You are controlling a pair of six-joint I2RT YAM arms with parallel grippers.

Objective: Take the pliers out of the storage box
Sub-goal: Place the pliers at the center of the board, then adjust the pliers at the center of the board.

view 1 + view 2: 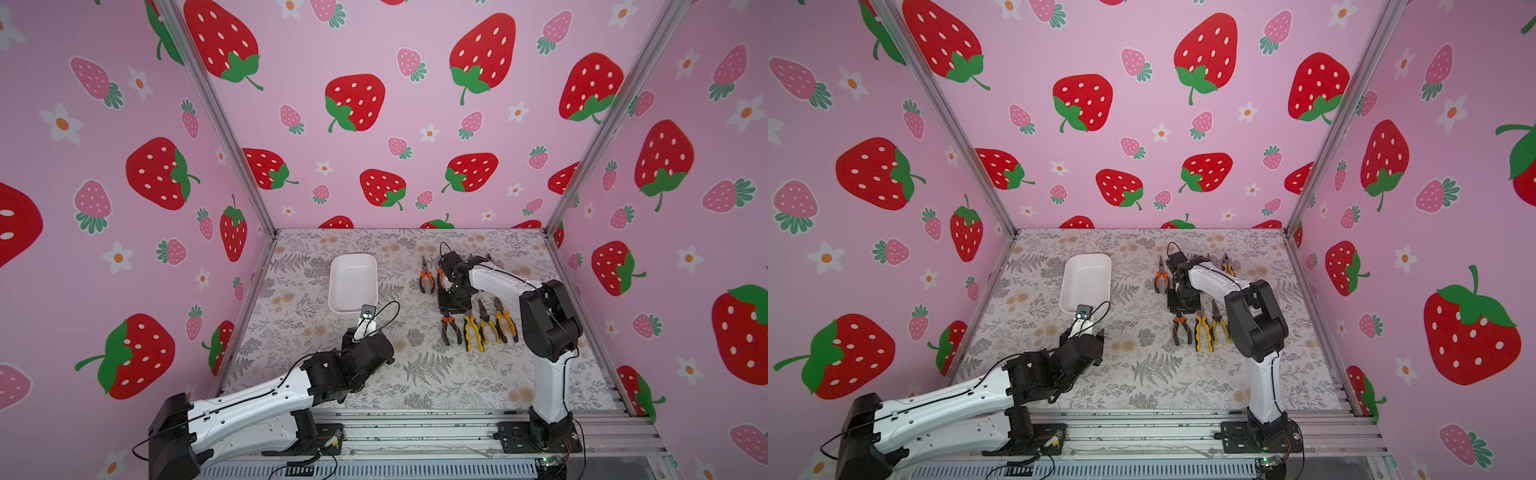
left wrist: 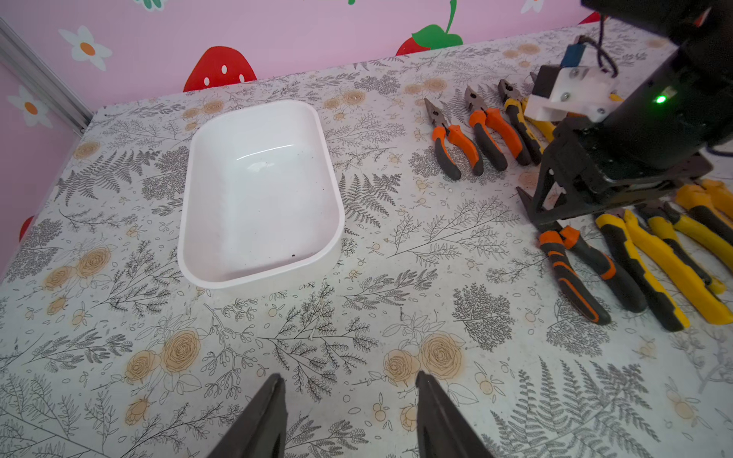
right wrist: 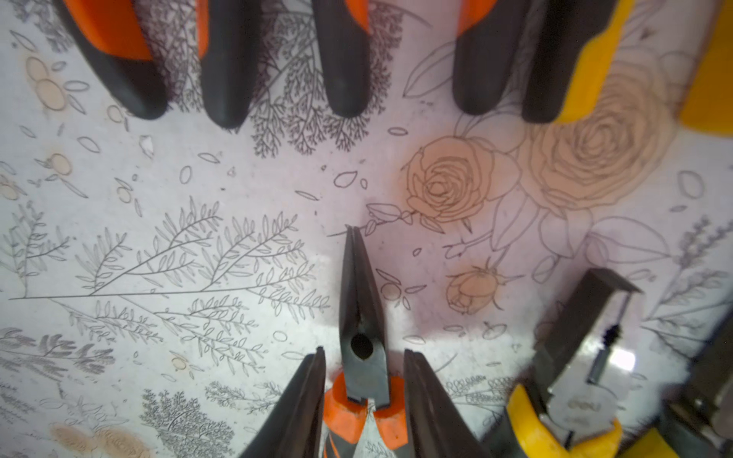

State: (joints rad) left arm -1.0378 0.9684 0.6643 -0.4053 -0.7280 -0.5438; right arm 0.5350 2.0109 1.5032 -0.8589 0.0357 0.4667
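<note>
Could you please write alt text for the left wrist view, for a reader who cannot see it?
An empty white box sits on a floral table, with pliers laid in two rows to one side. The right gripper hangs low over the nearer row; the left gripper is open in the foreground.

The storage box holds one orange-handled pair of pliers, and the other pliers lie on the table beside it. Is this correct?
No. The storage box is empty, as the left wrist view shows; the pliers in view lie on the table beside it.
</note>
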